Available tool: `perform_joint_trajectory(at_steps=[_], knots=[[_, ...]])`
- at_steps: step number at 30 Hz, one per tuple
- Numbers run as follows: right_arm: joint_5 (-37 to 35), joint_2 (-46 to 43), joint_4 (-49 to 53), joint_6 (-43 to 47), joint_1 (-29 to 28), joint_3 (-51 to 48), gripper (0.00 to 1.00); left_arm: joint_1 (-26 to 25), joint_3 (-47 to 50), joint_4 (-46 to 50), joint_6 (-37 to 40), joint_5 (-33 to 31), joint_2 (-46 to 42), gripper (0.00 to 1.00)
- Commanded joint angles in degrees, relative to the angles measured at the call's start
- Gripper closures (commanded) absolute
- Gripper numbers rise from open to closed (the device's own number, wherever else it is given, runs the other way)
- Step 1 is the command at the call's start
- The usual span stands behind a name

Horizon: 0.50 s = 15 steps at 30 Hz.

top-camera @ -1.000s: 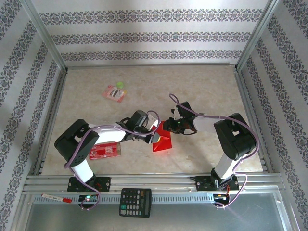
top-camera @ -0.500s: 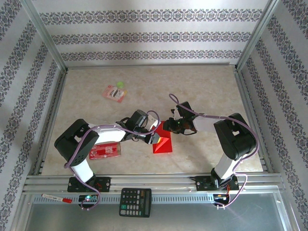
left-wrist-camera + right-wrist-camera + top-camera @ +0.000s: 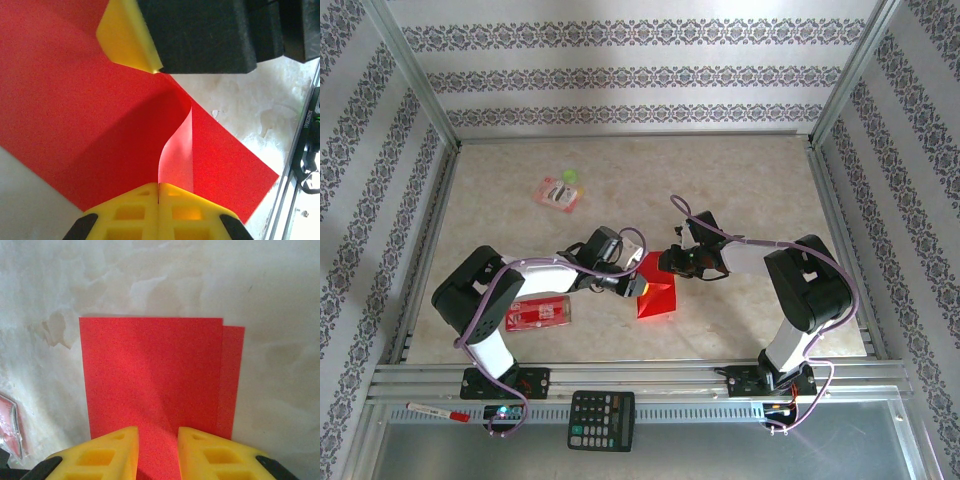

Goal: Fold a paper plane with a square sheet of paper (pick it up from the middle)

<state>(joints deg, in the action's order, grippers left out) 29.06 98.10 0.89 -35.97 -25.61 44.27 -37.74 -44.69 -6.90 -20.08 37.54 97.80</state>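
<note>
In the overhead view the left gripper (image 3: 633, 284) is drifting slightly toward 10 o'clock compared with a second ago, and it is taking an edge of the sheet of paper (image 3: 657, 297) along with it. Its wrist camera shows the jaws pressing fully together on a thin flap (image 3: 177, 150), which is curling up off the rest of the sheet.

The right gripper (image 3: 667, 262) is staying put at the sheet's 12 o'clock edge. Its jaws are standing partly apart with the tips seemingly bearing down on the paper (image 3: 150, 370), grasping nothing.

This looks like one end being pinned while a fold is being drawn over. The sheet is lying just toward 6 o'clock of the table's middle, already doubled, with a lower layer peeking out along its 3 o'clock side in the right wrist view. A plane shape is still far off.

The table (image 3: 740, 190) is showing a pale, marbled, matte top. A red packet (image 3: 540, 313) is sitting at 8 o'clock, a pink packet (image 3: 558, 192) at 11 o'clock and a calculator (image 3: 601, 419) on the near rail at 6 o'clock. Patterned wallpaper and an aluminium frame are enclosing the space.
</note>
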Motion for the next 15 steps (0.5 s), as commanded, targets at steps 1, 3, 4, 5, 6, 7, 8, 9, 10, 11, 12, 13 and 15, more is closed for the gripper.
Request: perform_joint_trajectory(at_steps=[1,3,4,5,6,7,8,9,10,11,12,13,15], knots=[[-0.6,2.2,3.3,1.1,-0.1,-0.5,0.71,0.9,0.1,0.9,-0.8,1.3,1.0,0.99],[-0.6,2.2,3.3,1.1,-0.2,-0.6,0.71,1.1,-0.2,1.6,-0.5,1.2,1.3,0.99],[-0.6,2.1,3.3,1.1,-0.2,-0.6,0.71,1.2,-0.2,1.8,-0.5,1.1,1.5,0.99],[-0.6,2.2,3.4,1.1,-0.3,-0.5,0.71,1.3,-0.3,1.9,-0.4,1.2,1.7,0.99],[-0.5,2.2,3.3,1.1,-0.2,-0.5,0.71,1.3,-0.4,2.2,-0.5,1.2,1.8,0.99],[-0.6,2.2,3.4,1.1,-0.2,-0.4,0.71,1.3,-0.4,2.3,-0.5,1.2,1.9,0.99],[-0.6,2.2,3.5,1.1,-0.3,-0.4,0.71,1.2,-0.4,2.4,-0.7,1.3,2.1,0.99],[-0.5,2.2,3.5,1.1,-0.3,-0.4,0.71,1.3,-0.4,2.4,-0.8,1.3,2.3,0.99],[-0.5,2.2,3.5,1.1,-0.3,-0.4,0.71,1.2,-0.2,2.3,-1.0,1.5,2.5,0.98],[-0.6,2.2,3.4,1.1,-0.3,-0.5,0.71,1.3,-0.2,2.3,-1.2,1.7,2.6,0.98],[-0.6,2.3,3.3,1.1,-0.4,-0.5,0.71,1.3,0.0,2.2,-1.2,1.7,2.8,0.98],[-0.7,2.4,3.3,1.1,-0.3,-0.5,0.71,1.3,0.1,2.1,-1.4,1.6,2.8,0.98],[-0.6,2.4,3.3,1.1,-0.3,-0.6,0.71,1.3,0.1,2.1,-1.4,1.1,2.6,0.98]])
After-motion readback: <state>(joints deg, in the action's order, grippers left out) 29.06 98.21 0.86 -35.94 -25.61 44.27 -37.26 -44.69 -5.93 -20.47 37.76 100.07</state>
